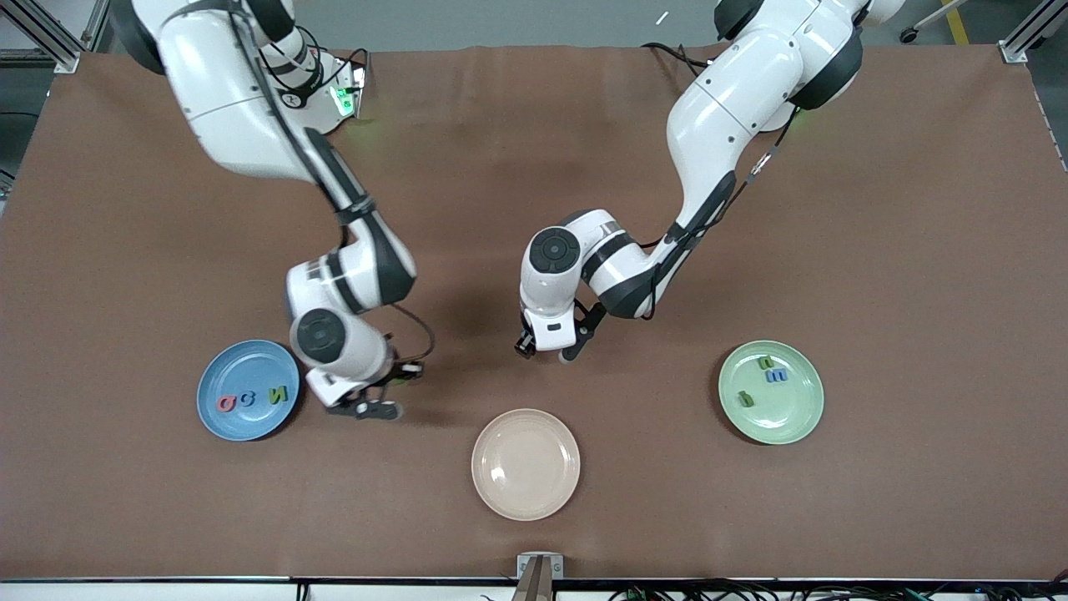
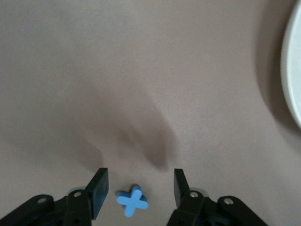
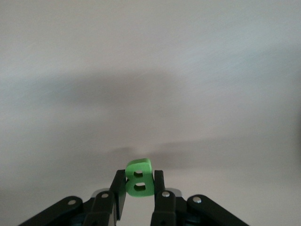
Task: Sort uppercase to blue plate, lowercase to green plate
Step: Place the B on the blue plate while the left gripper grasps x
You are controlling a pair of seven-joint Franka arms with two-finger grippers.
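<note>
My right gripper (image 1: 367, 406) is shut on a green B (image 3: 138, 178), an uppercase letter held upright between the fingers, just beside the blue plate (image 1: 242, 359). That plate holds a red Q (image 1: 227, 404), a blue G (image 1: 247, 399) and a green N (image 1: 278, 394). My left gripper (image 1: 546, 351) is low over the middle of the table and open. A blue lowercase x (image 2: 132, 201) lies flat on the table between its fingers (image 2: 99, 190), touching neither. The green plate (image 1: 793, 409) holds a green n (image 1: 765, 362), a blue m (image 1: 776, 376) and a green d (image 1: 745, 400).
An empty beige plate (image 1: 526, 464) lies nearer to the front camera than the left gripper, between the two coloured plates. Its pale rim (image 2: 294, 70) shows at the edge of the left wrist view. Brown cloth covers the table.
</note>
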